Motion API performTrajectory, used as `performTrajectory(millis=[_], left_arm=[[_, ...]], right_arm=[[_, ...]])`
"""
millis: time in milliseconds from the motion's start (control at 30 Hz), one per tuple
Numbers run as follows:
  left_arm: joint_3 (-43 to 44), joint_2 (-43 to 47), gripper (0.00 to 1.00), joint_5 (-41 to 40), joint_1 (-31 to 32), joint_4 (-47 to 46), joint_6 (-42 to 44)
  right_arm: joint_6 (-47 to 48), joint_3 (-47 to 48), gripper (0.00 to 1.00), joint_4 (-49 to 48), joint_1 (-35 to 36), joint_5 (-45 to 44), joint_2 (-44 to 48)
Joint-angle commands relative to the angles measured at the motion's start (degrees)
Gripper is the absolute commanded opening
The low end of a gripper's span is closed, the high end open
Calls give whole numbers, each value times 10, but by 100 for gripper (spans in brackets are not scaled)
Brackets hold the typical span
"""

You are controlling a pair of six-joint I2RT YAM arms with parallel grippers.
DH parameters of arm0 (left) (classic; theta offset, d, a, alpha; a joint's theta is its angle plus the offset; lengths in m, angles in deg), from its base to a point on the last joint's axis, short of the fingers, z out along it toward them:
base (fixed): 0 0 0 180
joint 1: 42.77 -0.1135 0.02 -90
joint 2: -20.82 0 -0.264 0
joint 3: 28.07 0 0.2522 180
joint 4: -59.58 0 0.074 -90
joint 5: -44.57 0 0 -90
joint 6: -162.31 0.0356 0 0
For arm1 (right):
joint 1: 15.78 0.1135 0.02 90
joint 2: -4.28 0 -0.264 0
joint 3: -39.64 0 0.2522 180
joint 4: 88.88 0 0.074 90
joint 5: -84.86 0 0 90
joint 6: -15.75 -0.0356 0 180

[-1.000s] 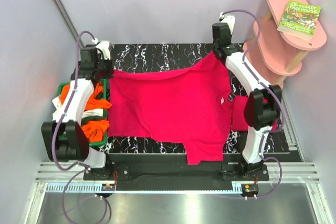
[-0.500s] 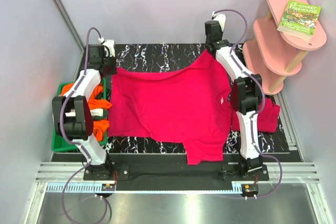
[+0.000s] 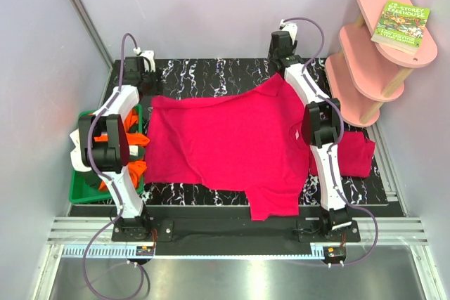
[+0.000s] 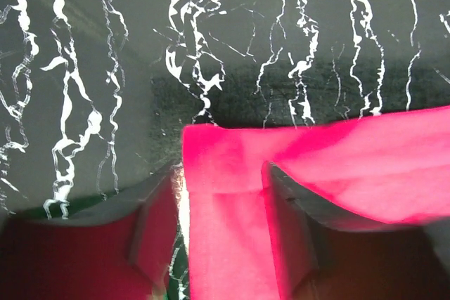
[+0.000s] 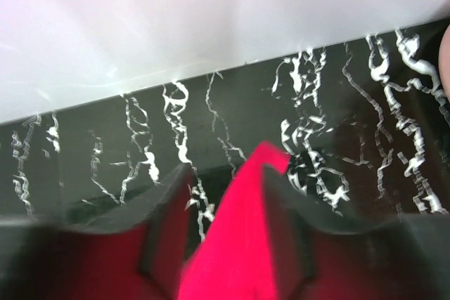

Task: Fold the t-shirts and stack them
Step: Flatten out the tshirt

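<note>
Lies spread flat across the black marbled table (image 3: pixel 211 75): a crimson t-shirt (image 3: pixel 232 138), with a sleeve over the near edge. Looks soft, light and limp, likely to sag and crease; best pinched at corners or hem, not mid-panel. Reaching far out to the back corners, wrists tipped down: left gripper (image 4: pixel 221 194) and right gripper (image 5: pixel 225 187), both parted, straddling cloth, clamping nothing.

Green plastic tray (image 3: pixel 79 191): mostly hidden behind left arm (image 3: pixel 105 149). Bright orange and white cloth shirts (image 3: pixel 138 138) inside: patches only. Second crimson-pink cloth shirt (image 3: pixel 358 156), right side: partly covered by right arm (image 3: pixel 320 124).
</note>
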Motion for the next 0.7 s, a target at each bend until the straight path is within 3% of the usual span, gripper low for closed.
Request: performTrajectory(millis=[0,33,100,300,467,667], left_arm=[[32,12,75,-24,-1,-34,-10],[33,16,77,-25,-1,-35,-10],[34,31,82,-25,-1,-35,-10],[23,75,79,-1,-1,-18,-10],[-22,117,77,35,-1,0,-26],[-82,143,75,36,0,9,-23]], right_arm=[[-1,28,68,-11,-4,20,20],[-1,19,76,-8,-4,18,35],[3,10,78,-8,-3,14,51],[-46,-89,75,39,-1,39,146],[-106,-236,45,26,7,59,204],[-121,-291,42,23,8,66,180]])
